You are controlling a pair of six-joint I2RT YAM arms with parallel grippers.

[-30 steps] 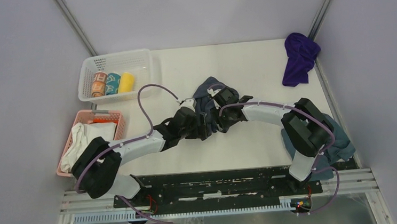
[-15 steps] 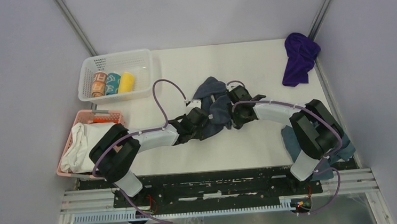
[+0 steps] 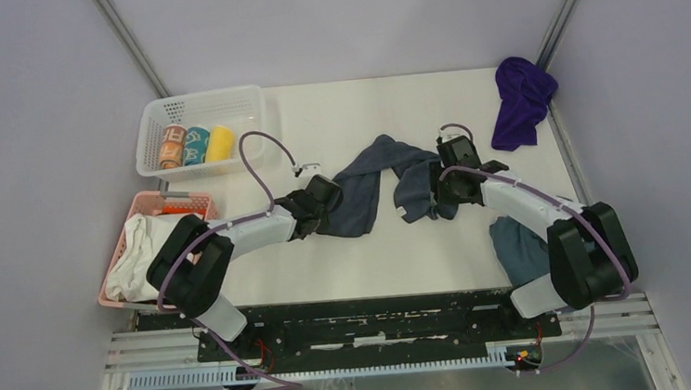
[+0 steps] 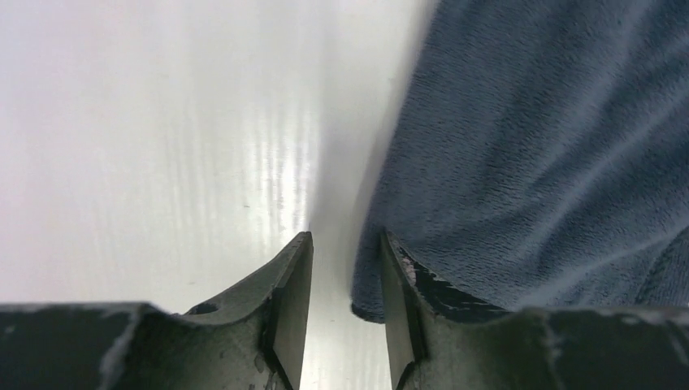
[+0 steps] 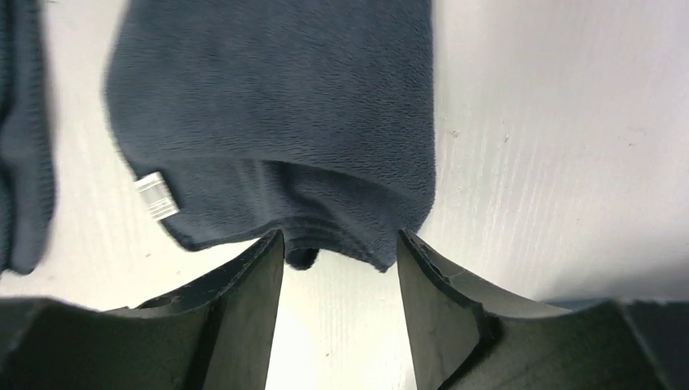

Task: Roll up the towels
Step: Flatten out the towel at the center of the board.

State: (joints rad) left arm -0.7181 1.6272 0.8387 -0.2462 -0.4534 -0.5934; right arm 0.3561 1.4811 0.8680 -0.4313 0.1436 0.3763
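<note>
While the left end effector [image 4: 345,237] stands narrowly parted beside a hem and the right end effector [image 5: 337,236] wider astride a folded edge, neither visibly pinches the slate-grey towel [image 3: 361,198], on the counter [image 3: 363,110] between them. Soft, light, limp, likely to bunch: take corner hems. Also the purple towel [image 3: 520,97], far-right corner.

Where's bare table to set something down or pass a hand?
Free: the back strip between the white basket and the purple towel, behind the grey towel; the near strip in front of it. Crowded: centre, left gripper and right gripper at that towel; left edge, pink basket; right near corner, a blue-grey cloth.
</note>
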